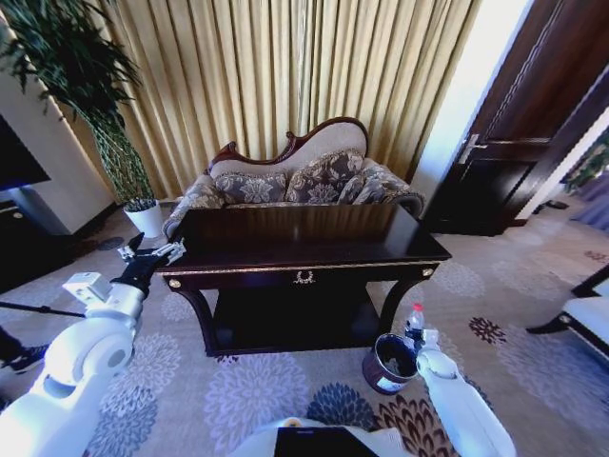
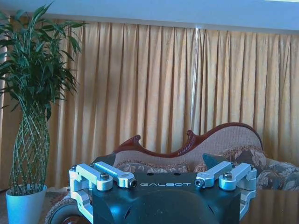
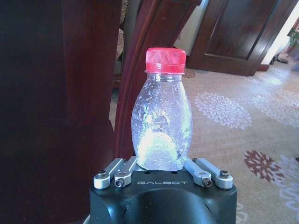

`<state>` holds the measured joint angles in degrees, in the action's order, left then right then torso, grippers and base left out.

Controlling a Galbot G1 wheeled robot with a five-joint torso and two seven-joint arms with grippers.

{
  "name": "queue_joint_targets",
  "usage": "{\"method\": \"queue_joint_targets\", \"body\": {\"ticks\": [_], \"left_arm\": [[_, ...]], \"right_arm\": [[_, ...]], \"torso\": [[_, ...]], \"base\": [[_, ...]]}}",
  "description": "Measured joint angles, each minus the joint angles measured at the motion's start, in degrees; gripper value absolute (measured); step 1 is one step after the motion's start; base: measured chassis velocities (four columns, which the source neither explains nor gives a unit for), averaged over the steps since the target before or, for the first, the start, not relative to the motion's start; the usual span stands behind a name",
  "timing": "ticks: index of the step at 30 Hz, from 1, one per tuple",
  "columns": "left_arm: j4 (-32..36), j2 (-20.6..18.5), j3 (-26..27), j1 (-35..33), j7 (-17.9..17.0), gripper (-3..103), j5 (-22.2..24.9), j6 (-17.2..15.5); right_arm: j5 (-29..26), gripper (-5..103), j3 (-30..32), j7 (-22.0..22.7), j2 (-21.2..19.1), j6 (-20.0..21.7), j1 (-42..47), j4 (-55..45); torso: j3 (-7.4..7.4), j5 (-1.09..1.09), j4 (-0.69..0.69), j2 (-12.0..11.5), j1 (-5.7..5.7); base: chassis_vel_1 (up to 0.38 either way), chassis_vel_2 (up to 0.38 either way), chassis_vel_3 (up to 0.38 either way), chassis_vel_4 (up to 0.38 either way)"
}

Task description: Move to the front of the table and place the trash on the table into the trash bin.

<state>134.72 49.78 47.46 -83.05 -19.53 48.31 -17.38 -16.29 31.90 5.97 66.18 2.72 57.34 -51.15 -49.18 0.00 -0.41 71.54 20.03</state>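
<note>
My right hand (image 3: pixel 161 169) is holding the bottle (image 3: pixel 162 123), w/ the fingers closed on its lower part. It's a clear plastic bottle w/ a red cap (image 3: pixel 165 61) and it looks empty, just drops inside. So I think it's very light. The sides are thin and soft, so a hard squeeze would dent it. It looks wet and smooth too, so it could slip. I'd say low on the wide part is a good place to hold, not the thin neck.

From my head cam, the bottle (image 1: pixel 414 322) is down low by the bin (image 1: pixel 388 363), just past its rim on the far right side. The bottle stands up straight. The bin is a small dark bucket on the carpet (image 1: pixel 238 395), in front of the worktop (image 1: pixel 303 240), near its front right leg (image 1: pixel 398 297). I can see some bits already in the bin.

That leg is close to the bin, so I've not got much room on that side. To the right of the bin the carpet is open. The bin's mouth is wide, wider than the bottle, so I think it'll fit easy.

My left hand (image 1: pixel 152 254) is up at the worktop's left front corner, far from the bin. Its fingers are wide apart (image 2: pixel 163 182) and hold nothing. I see no trash left on the worktop top.
</note>
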Motion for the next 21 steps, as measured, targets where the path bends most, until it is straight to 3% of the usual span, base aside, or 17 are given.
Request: {"method": "queue_joint_targets", "body": {"ticks": [2, 8, 12, 14, 17, 21], "left_arm": [[0.5, -0.1, 0.4, -0.4, 0.0, 100, 0.0, 0.1], [0.8, -0.7, 1.1, -0.7, 0.2, 100, 0.3, 0.1], [0.4, -0.8, 1.0, -0.5, 0.3, 100, 0.3, 0.7], [0.4, -0.8, 0.9, -0.6, 0.4, 100, 0.3, 0.9], [0.4, -0.9, 0.8, -0.5, 0.5, 100, 0.3, 1.1], [0.3, -1.2, 0.7, -0.3, 0.5, 100, 0.3, 1.2]], "right_arm": [[1.9, 21, -0.1, 0.3, 1.0, -2.2, -2.7, 3.8], [4.3, 36, 0.2, 1.1, 2.4, -3.3, -4.0, 5.9], [4.3, 58, 0.3, 1.4, 2.7, -3.3, -3.0, 4.2], [4.3, 58, 0.4, 1.4, 2.7, -3.3, -2.8, 4.0], [4.3, 74, 0.6, 1.7, 2.7, -3.3, -2.6, 3.6], [4.2, 85, 0.7, 1.8, 2.6, -3.2, -2.2, 3.0]], "torso": [[-0.01, 0.00, 0.02, 0.0, 0.01], [-0.01, 0.01, -0.02, 0.0, 0.01], [0.00, 0.00, -0.02, 0.0, 0.00], [0.00, 0.00, -0.02, 0.0, 0.00], [0.00, 0.00, -0.02, 0.0, 0.00], [0.00, 0.00, -0.02, 0.0, 0.00]], "base": [[0.000, 0.000, 0.000, 0.000], [0.000, 0.000, 0.000, 0.000], [0.000, 0.000, 0.000, 0.000], [0.000, 0.000, 0.000, 0.000], [0.000, 0.000, 0.000, 0.000], [0.000, 0.000, 0.000, 0.000]]}}
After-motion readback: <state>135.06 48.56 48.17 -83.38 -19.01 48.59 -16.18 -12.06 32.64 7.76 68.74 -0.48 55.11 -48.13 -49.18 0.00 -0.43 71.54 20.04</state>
